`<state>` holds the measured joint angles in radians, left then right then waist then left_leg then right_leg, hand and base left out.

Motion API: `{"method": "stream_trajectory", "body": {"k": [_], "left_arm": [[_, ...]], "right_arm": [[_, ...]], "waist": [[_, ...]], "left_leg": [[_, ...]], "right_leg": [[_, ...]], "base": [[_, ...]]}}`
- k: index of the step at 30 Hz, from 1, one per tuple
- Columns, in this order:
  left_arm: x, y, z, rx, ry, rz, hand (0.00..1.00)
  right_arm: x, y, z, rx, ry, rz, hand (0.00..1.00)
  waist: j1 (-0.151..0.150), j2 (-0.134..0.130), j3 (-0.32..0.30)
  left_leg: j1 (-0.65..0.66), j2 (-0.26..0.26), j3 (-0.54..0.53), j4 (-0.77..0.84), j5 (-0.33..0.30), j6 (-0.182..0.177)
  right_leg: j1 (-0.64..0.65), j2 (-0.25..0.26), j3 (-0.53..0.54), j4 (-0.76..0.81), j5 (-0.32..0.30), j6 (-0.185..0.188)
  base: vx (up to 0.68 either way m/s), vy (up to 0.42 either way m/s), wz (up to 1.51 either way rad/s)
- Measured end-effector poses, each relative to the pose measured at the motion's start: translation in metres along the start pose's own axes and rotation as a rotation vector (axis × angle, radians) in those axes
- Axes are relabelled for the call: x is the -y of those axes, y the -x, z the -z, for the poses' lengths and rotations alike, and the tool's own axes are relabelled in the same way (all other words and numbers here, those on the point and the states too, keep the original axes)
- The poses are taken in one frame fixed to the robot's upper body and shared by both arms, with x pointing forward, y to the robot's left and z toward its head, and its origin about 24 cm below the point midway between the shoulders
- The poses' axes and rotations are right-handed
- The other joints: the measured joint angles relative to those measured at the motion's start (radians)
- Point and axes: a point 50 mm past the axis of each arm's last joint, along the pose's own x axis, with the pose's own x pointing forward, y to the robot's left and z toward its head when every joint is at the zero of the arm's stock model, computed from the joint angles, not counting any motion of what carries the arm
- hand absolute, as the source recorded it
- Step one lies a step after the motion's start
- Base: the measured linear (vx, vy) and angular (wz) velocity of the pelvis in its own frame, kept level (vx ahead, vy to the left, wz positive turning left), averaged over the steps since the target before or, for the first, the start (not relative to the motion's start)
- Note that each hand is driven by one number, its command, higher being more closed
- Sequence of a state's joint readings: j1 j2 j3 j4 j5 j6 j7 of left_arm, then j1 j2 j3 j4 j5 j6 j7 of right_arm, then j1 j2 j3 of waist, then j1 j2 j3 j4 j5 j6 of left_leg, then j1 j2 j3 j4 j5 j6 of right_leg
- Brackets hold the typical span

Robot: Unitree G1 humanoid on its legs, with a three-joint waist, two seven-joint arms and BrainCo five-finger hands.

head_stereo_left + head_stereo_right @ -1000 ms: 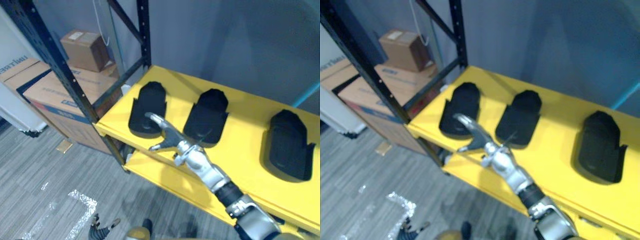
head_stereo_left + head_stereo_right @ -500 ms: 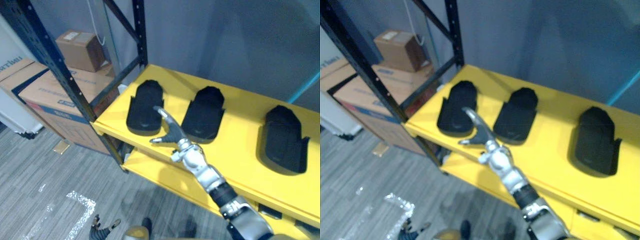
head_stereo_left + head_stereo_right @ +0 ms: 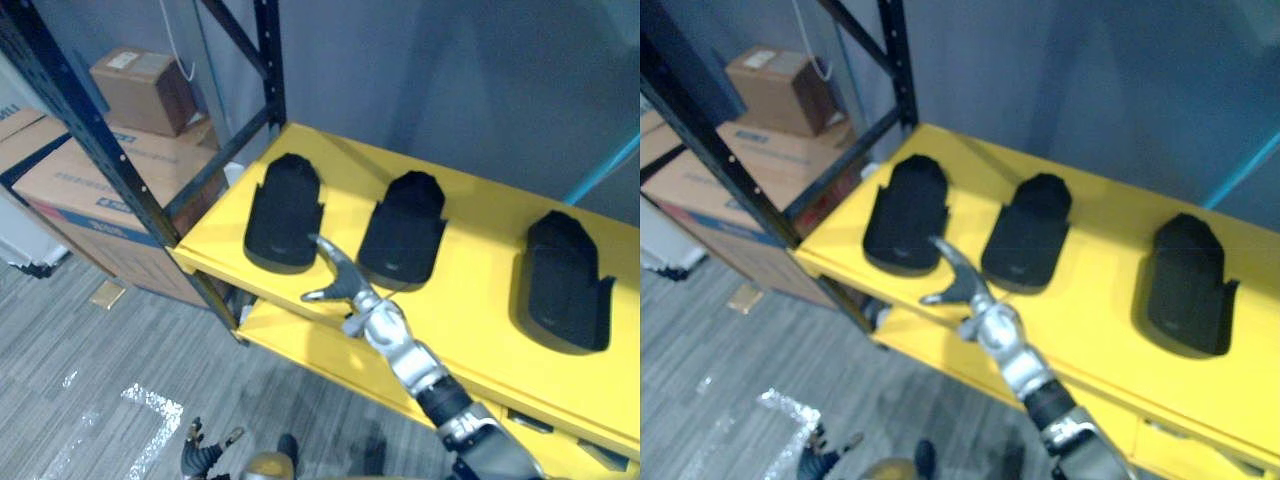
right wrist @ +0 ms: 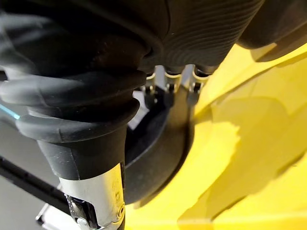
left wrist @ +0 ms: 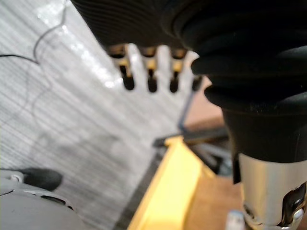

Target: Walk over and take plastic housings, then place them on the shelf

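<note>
Three black plastic housings lie in a row on the yellow shelf [image 3: 470, 290]: a left one [image 3: 285, 210], a middle one [image 3: 403, 225] and a right one [image 3: 565, 280]. My right hand [image 3: 345, 285] reaches over the shelf's front edge, open, fingers straight and thumb spread, holding nothing. Its fingertips sit between the left and middle housings. In the right wrist view the fingers [image 4: 168, 88] point at a housing [image 4: 158, 143] just past them. My left hand [image 3: 205, 455] hangs low over the floor, open and empty, its fingers [image 5: 151, 76] straight.
A black rack upright [image 3: 110, 150] and a diagonal brace frame the shelf's left end. Cardboard boxes [image 3: 130, 85] are stacked left of the rack. A lower yellow shelf [image 3: 320, 345] lies beneath. A grey wall closes the back, with a teal bar [image 3: 610, 165] at right.
The camera has shifted a little. My right hand's fingertips, which lay over the left housing's front end, now sit just to its right, off the housing.
</note>
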<state>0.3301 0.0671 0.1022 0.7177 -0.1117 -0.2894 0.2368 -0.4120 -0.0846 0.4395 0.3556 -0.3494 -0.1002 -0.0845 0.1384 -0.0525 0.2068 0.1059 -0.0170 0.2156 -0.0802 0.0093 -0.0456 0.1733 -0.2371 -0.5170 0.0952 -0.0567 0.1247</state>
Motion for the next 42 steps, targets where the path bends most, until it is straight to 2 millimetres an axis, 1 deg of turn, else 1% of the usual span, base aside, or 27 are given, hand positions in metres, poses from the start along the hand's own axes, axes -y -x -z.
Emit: {"method": "stream_trajectory", "body": {"k": [3,8,14,19,27,29,32,36,39,42], "left_arm": [[-0.001,0.001,0.002,-0.006,-0.003,-0.004,0.00],[-0.001,0.002,0.002,-0.006,-0.007,0.001,0.00],[0.006,0.002,0.002,-0.005,-0.015,0.020,0.00],[0.006,0.002,0.002,-0.004,-0.019,0.012,0.00],[0.006,0.003,0.002,-0.002,-0.020,0.006,0.00],[0.006,0.003,0.002,-0.004,-0.016,0.003,0.00],[0.006,0.003,0.003,-0.012,-0.016,0.002,0.00],[0.007,0.004,0.009,-0.057,-0.011,0.001,0.00],[0.007,0.006,0.017,-0.100,0.019,-0.009,0.00],[0.007,0.006,0.019,-0.117,0.042,-0.011,0.00]], "right_arm": [[-0.002,0.000,0.000,0.003,-0.002,-0.023,0.00],[-0.002,0.000,-0.001,0.011,-0.029,-0.036,0.00],[-0.003,0.000,-0.005,0.048,-0.098,-0.041,0.00],[-0.009,0.002,-0.005,0.056,-0.094,-0.100,0.00],[-0.017,0.002,-0.008,0.066,-0.103,-0.144,0.00],[-0.020,0.000,-0.009,0.063,-0.104,-0.149,0.00],[-0.023,-0.009,-0.010,0.052,-0.081,-0.166,0.00],[-0.017,-0.019,-0.013,0.055,-0.038,-0.131,0.00],[-0.016,-0.020,-0.014,0.064,-0.038,-0.125,0.00],[-0.015,-0.021,-0.017,0.081,-0.015,-0.123,0.00]], "waist": [[-0.013,0.001,0.001],[-0.015,0.006,0.004],[-0.016,0.028,0.017],[-0.015,0.026,0.015],[-0.011,0.026,0.015],[-0.010,0.026,0.015],[-0.009,0.031,0.016],[0.013,0.048,0.027],[0.014,0.061,0.033],[0.014,0.065,0.035]], "left_leg": [[0.000,0.001,0.003,-0.004,0.005,-0.006],[-0.003,0.006,0.010,-0.008,0.017,0.001],[-0.005,0.007,0.009,-0.009,0.024,0.007],[-0.032,0.007,0.004,-0.009,0.031,0.015],[-0.036,0.010,-0.011,-0.003,0.040,0.004],[-0.040,0.012,-0.011,-0.003,0.040,0.004],[-0.042,0.015,-0.012,-0.008,0.039,0.004],[-0.042,0.022,-0.015,-0.008,0.041,0.006],[-0.046,0.023,-0.021,-0.008,0.044,0.008],[-0.054,0.023,-0.026,-0.005,0.050,0.012]], "right_leg": [[-0.001,0.001,0.000,0.000,0.000,0.000],[-0.007,0.008,0.000,-0.004,-0.001,0.000],[0.001,0.011,-0.003,-0.019,-0.005,-0.005],[-0.018,0.013,-0.003,-0.020,0.004,-0.002],[-0.017,0.019,0.000,-0.020,0.005,-0.004],[-0.017,0.020,0.000,-0.020,0.005,-0.004],[-0.017,0.023,0.000,-0.019,0.004,-0.005],[-0.017,0.029,-0.002,-0.014,0.002,-0.008],[-0.017,0.031,-0.008,-0.013,0.000,-0.012],[-0.023,0.032,-0.012,-0.012,-0.001,-0.014]], "base": [[-0.06,-0.024,-0.03],[-0.07,-0.024,-0.06],[-0.06,-0.010,0.00],[0.01,0.002,0.05],[0.02,0.000,0.06],[-0.05,-0.010,-0.01],[-0.08,-0.006,0.00],[-0.03,-0.004,0.01],[0.00,-0.010,0.06],[0.03,-0.004,0.06]]}}
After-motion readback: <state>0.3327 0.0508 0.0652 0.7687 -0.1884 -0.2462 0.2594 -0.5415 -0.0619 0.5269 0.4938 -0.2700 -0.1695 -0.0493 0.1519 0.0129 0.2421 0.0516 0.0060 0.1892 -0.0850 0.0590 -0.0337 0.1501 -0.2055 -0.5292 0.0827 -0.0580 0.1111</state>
